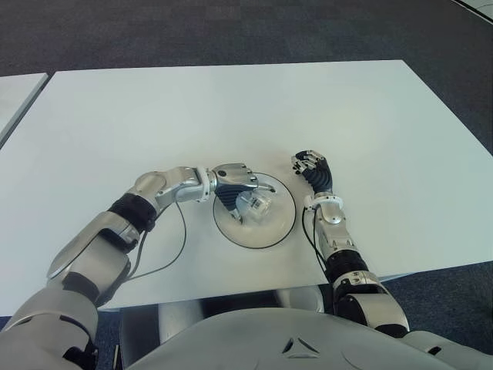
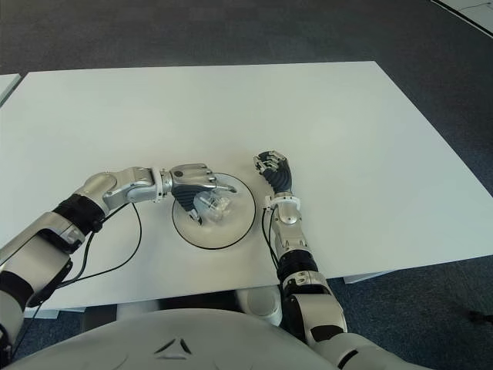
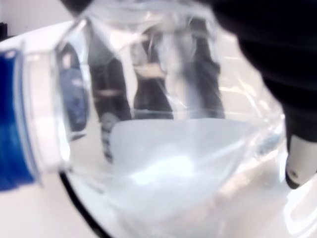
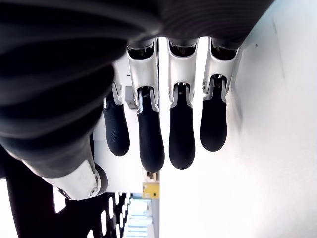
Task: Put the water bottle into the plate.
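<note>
A clear water bottle (image 1: 254,203) with a blue cap (image 3: 9,119) lies on its side over the round white plate (image 1: 279,228) with a dark rim, near the table's front edge. My left hand (image 1: 235,187) is over the plate's left half, its fingers (image 3: 297,148) opening around the bottle. In the left wrist view the bottle (image 3: 163,124) fills the picture, with water pooled in its lower side. My right hand (image 1: 312,169) shows just right of the plate, fingers (image 4: 181,134) curled and holding nothing.
The white table (image 1: 231,108) stretches far behind the plate. A thin black cable (image 1: 166,258) loops on the table beside my left forearm. A second white table's corner (image 1: 15,89) shows at far left. Dark carpet (image 1: 231,31) lies beyond.
</note>
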